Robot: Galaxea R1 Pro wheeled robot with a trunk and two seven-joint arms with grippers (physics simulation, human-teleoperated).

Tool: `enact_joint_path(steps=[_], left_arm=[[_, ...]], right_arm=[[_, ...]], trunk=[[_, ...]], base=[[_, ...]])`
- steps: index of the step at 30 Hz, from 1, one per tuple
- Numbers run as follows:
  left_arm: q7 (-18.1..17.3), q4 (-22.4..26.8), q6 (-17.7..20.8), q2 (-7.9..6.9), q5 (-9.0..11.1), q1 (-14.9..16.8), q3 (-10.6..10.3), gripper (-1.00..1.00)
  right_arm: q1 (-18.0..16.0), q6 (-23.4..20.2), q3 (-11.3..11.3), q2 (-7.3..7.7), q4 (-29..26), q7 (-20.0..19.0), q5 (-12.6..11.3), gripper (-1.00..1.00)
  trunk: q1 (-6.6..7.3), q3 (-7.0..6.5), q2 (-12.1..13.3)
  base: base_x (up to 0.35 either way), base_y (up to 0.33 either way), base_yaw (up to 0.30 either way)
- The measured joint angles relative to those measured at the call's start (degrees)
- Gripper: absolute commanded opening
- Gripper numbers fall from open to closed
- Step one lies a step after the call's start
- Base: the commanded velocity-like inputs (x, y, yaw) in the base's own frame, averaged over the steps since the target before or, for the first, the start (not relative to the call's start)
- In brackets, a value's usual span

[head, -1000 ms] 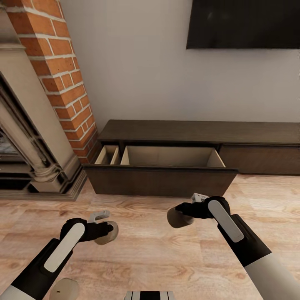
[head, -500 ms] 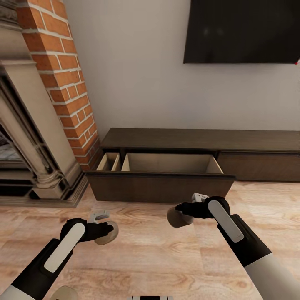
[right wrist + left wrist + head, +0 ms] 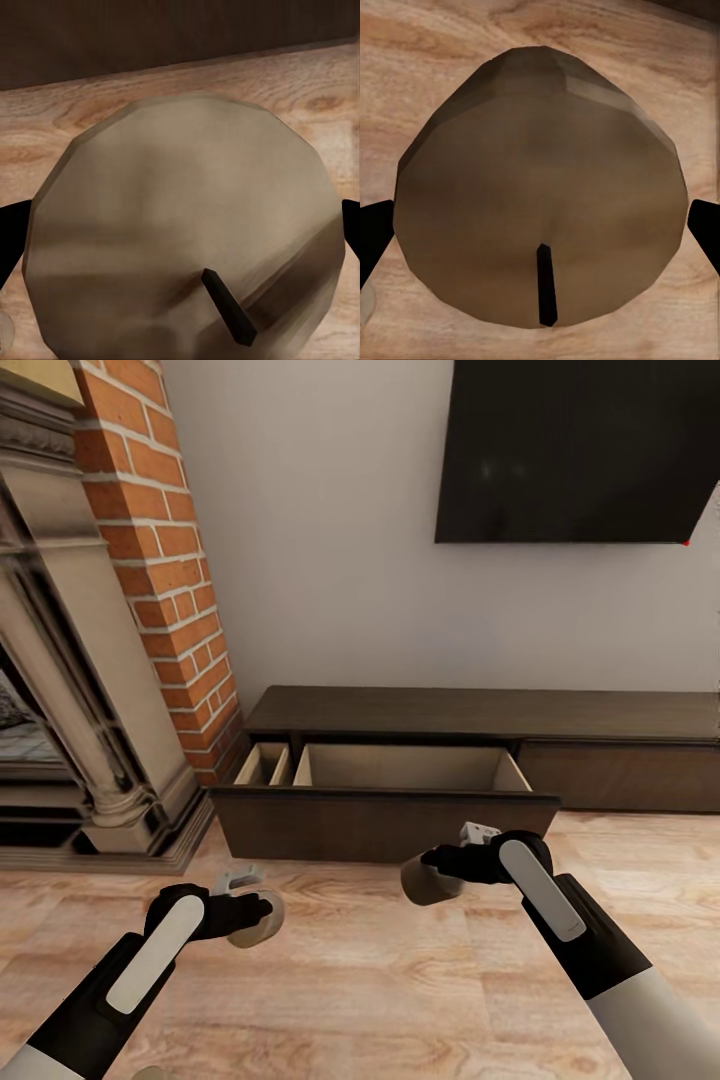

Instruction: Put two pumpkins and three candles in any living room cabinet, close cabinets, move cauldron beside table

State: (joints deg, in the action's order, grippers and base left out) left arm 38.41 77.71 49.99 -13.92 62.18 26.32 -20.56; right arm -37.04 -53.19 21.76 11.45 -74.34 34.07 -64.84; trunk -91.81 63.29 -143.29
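Observation:
Each gripper holds a tan candle with a dark wick. In the head view my left gripper (image 3: 252,913) is shut on one candle (image 3: 262,922) low over the plank floor. My right gripper (image 3: 432,872) is shut on another candle (image 3: 422,884), just in front of the cabinet's open drawer. The left wrist view has its candle (image 3: 540,187) between black fingers (image 3: 371,240). So does the right wrist view: candle (image 3: 187,225), fingers (image 3: 351,232). The long dark-brown cabinet (image 3: 480,710) stands against the wall with a wide drawer (image 3: 400,768) pulled out, its tan inside empty.
A narrower open drawer compartment (image 3: 262,763) sits left of the wide one. A brick column (image 3: 160,560) and stone fireplace (image 3: 70,690) stand at the left. A black TV (image 3: 580,450) hangs above the cabinet. Light wood floor (image 3: 360,980) lies below my arms.
The whole picture has shifted downward, so the camera has tilted up: more of the TV shows and the cabinet sits lower. Both arms hold their candles in the same pose.

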Motion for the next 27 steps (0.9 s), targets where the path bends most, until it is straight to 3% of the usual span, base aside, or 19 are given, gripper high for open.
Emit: enact_joint_path(steps=[5, 11, 19, 27], left_arm=[[0.0, 0.0, 0.0, -0.01, 0.0, 0.0, 0.0, -1.00], [0.0, -0.1, 0.0, 0.02, 0.0, 0.0, -0.1, -1.00], [0.1, -0.1, 0.0, 0.08, 0.0, 0.0, -0.1, -1.00], [0.1, -0.1, 0.0, 0.08, -0.1, 0.0, -0.1, -1.00]], right_arm=[[0.0, -0.3, 0.1, -0.06, 0.2, 0.1, 0.0, -1.00], [0.0, -0.8, 0.0, -0.07, 0.6, 0.2, 0.0, -1.00], [-0.1, -3.8, -0.4, -0.16, 7.3, 2.1, 0.1, -1.00], [-0.2, -4.4, -0.4, -0.18, 9.3, 2.7, -0.1, -1.00]], trunk=[[0.13, -1.11, 0.1], [1.44, -2.19, 2.5], [3.19, -3.62, 5.7], [4.95, -5.06, 8.9]], base=[[0.000, 0.000, 0.000], [0.000, 0.000, 0.000], [0.000, 0.000, 0.000], [0.000, 0.000, 0.000]])
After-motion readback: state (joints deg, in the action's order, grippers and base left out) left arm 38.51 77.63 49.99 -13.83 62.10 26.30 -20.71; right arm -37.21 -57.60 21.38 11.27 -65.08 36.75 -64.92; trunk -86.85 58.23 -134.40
